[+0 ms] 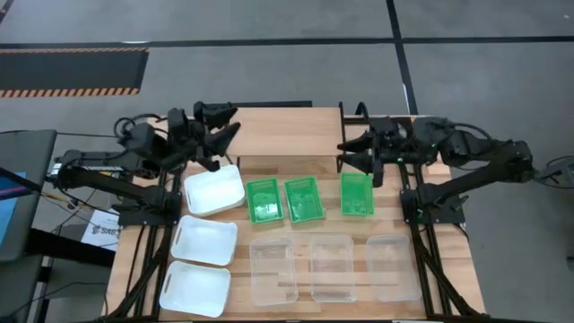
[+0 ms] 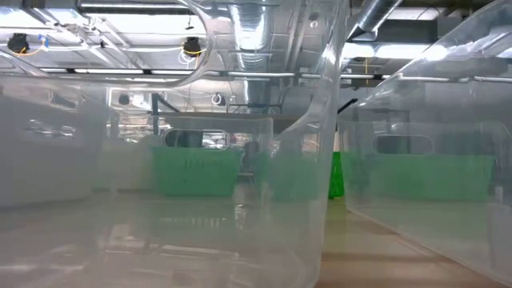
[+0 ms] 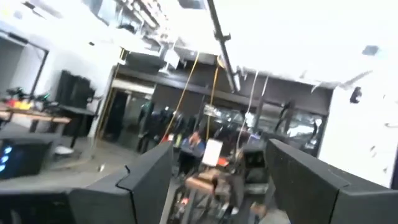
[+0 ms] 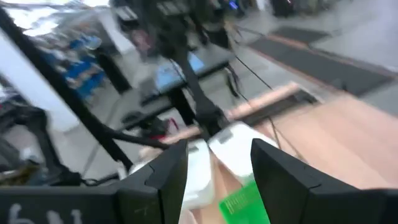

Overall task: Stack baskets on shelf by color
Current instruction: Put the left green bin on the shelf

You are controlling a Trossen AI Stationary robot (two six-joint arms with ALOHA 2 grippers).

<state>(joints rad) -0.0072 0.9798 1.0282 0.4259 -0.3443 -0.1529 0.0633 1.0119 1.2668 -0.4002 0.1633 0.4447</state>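
Nine baskets rest flat on the table in the high view. Three white ones (image 1: pixel 213 190) form a column on the left, three green ones (image 1: pixel 303 199) a row in the middle, and three clear ones (image 1: pixel 333 266) a row near the near edge. The light-wood shelf (image 1: pixel 287 133) stands at the far edge. My left gripper (image 1: pixel 231 126) (image 3: pixel 217 180) hovers open above the shelf's left end, past the far white basket. My right gripper (image 1: pixel 346 152) (image 4: pixel 221 168) hovers open at the shelf's right end, above the right green basket (image 1: pixel 356 194). In the low view, clear basket walls (image 2: pixel 320 160) fill the front, with green baskets (image 2: pixel 196 172) behind them.
Both arm bases stand on the table's left and right edges (image 1: pixel 143 211) (image 1: pixel 430 206). Papers (image 1: pixel 99 229) lie beside the table's left side. The shelf top (image 1: pixel 296 121) between the two grippers is bare wood. The right wrist view looks across to the left arm (image 4: pixel 186 93) and a white basket (image 4: pixel 233 146).
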